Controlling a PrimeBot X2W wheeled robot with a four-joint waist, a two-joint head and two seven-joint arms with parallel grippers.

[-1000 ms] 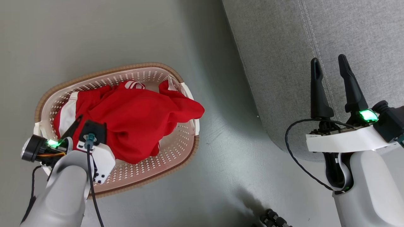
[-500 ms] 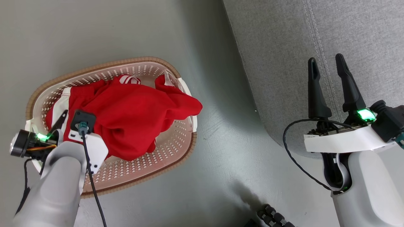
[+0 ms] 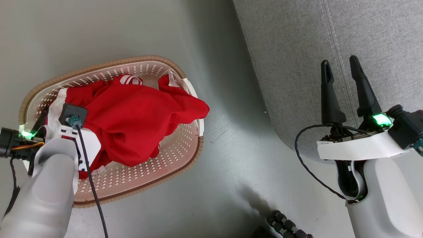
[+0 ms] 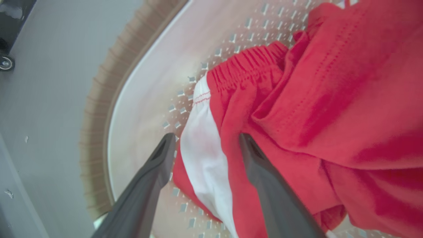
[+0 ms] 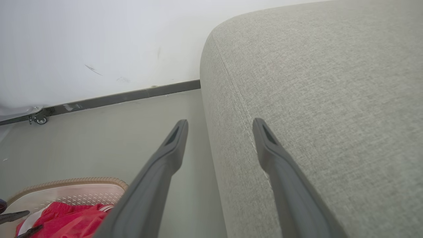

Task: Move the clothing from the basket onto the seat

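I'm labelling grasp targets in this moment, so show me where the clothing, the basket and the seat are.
clothing [image 3: 132,119]: head view, plain red fabric at the pile's middle.
basket [image 3: 180,147]: head view, bare perforated wall to the right of the clothes.
seat [image 3: 297,66]: head view, bare grey upholstery.

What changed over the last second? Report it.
The left gripper pushed further into the basket, jaws open astride the clothing's white stripe; nothing gripped yet. Head camera shifted slightly. The right gripper stayed open by the seat; the clothing lies unmoved.
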